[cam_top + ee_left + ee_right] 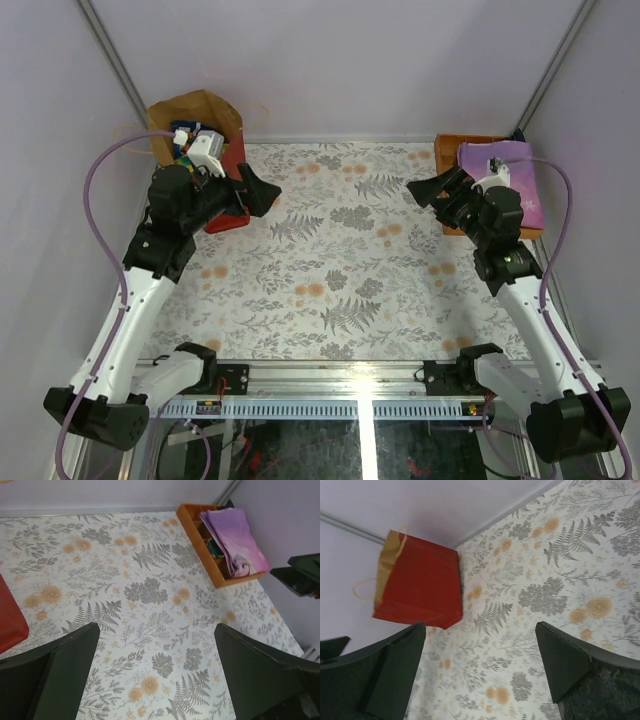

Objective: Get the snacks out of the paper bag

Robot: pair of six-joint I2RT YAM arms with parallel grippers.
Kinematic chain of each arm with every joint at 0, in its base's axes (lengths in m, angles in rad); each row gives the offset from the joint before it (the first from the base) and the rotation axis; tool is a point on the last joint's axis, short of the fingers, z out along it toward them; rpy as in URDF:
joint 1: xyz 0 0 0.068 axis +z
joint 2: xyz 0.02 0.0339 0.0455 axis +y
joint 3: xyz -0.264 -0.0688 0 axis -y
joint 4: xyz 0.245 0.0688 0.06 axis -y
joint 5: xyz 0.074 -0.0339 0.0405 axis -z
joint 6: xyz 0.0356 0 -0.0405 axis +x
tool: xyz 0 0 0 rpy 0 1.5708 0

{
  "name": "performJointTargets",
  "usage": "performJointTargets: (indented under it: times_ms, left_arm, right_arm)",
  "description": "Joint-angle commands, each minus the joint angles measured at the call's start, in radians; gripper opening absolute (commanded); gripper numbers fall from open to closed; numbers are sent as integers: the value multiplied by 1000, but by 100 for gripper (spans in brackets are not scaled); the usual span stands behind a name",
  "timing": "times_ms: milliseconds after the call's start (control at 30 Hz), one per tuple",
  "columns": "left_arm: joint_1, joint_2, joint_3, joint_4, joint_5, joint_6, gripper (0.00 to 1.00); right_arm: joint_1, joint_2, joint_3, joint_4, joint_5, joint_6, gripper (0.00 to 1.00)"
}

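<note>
Since no packet can be made out lying out on the bench (340, 260), the task looks to be at its very start: everything remains to be lifted from the paper bag (200, 110), and no grasp has been made yet. That bag stands upright, red outside and brown kraft inside, mouth upward. The snacks (180, 154) show only as a few coloured bits in that mouth, half hidden by the left wrist, so they cannot be counted. The left gripper (262, 192) hangs just beside the bag, on the side facing the middle of the bench, with its jaws spread wide and nothing between them. It points away from the bag, not down into the mouth, so it would likely have to turn back and reach in from above. The right gripper (430, 190) is well apart from the bag, across the bench from it, likewise spread wide and empty. Farther still from the bag sits a wooden tray (450, 145) carrying a purple princess book (510, 165).
</note>
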Motion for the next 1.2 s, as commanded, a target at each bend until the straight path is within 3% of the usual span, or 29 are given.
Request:
performJointTargets:
  times_ms: [0, 133, 300, 533, 633, 967, 1167]
  left_arm:
    - [-2, -29, -17, 117, -139, -96, 100]
    - [-1, -1, -34, 162, -125, -156, 100]
    - [-1, 25, -53, 203, -89, -226, 100]
    - [-1, 3, -10, 105, -213, -175, 100]
    - [0, -12, -20, 65, -256, -148, 100]
    - [-1, -19, -13, 28, -288, -121, 100]
    - [1, 1, 34, 32, -299, -79, 100]
  right_arm:
    - [1, 5, 127, -48, 49, 223, 99]
    - [1, 12, 218, -147, 71, 334, 99]
    - [15, 34, 355, -306, 183, 313, 99]
    - [14, 39, 376, -282, 231, 304, 99]
    - [14, 31, 301, -202, 169, 395, 100]
    - [14, -20, 198, -26, 124, 448, 100]
    - [18, 25, 233, -11, 45, 306, 99]
